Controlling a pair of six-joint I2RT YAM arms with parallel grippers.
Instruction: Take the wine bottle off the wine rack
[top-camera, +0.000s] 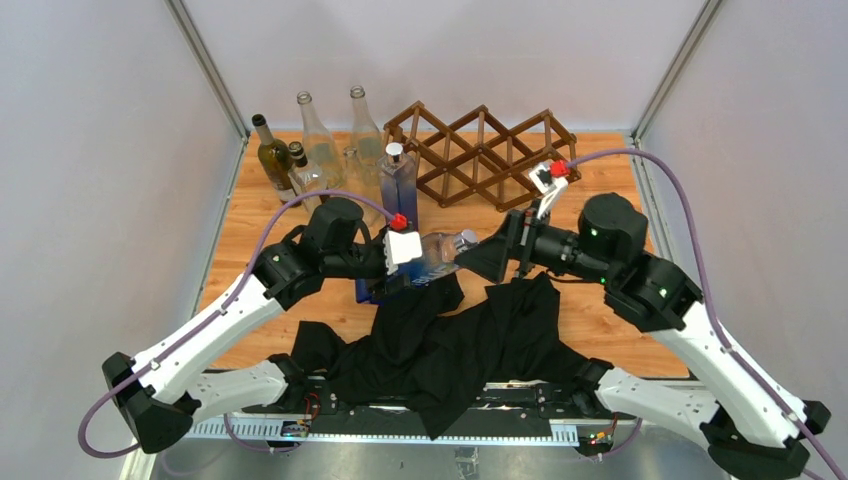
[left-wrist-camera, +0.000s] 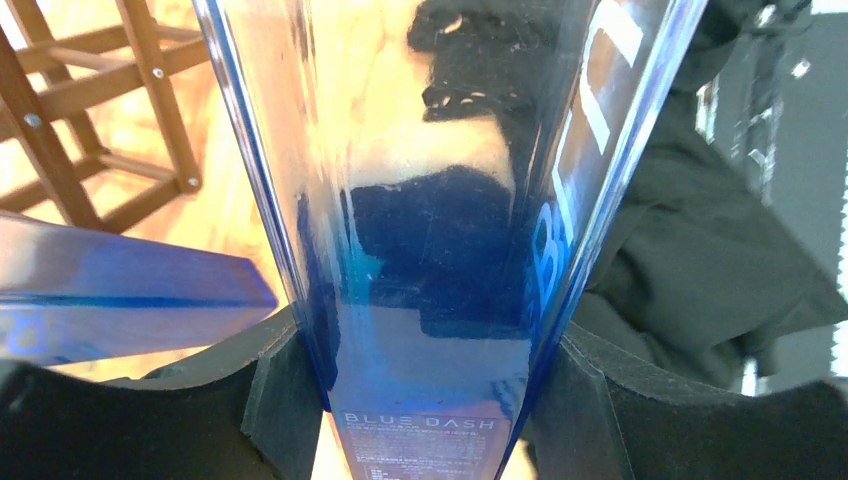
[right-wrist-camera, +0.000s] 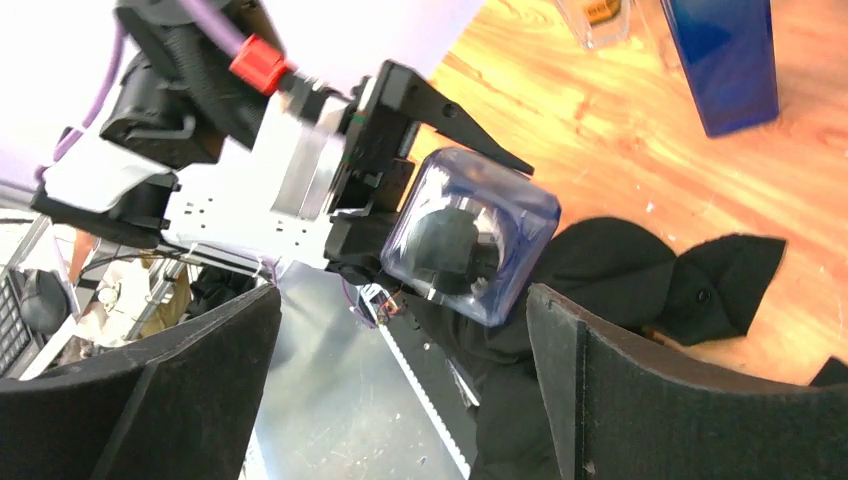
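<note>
- The left fingers are clenched on the wine bottle, one black pad on each side of its flat glass body.
- The wine bottle lies on its side in the air, off the rack and in front of it, above a black cloth.
- Its glass is see-through with a blue tint that deepens toward the gripped end. A label there reads "BLUE DASH". I cannot tell whether it holds any liquid.
- The right fingers are released and spread wide. They face the free end of the wine bottle and do not touch it.
- From the right wrist, that end shows only a dark round shape behind rounded glass, and I cannot tell if it is a cap.
- One rack stands at the back of the tabletop, made of dark sticks in diamond cells.
- Left of the rack stand five bottles: one square bottle in blue, one green bottle, one small bottle and two clear bottles.
- A further clear shape among them is too faint to count.
- The contents of the green bottle are hidden by its dark glass.
- The cloth hangs over the near edge of the tabletop and covers part of the metal rail between the arm bases.
</note>
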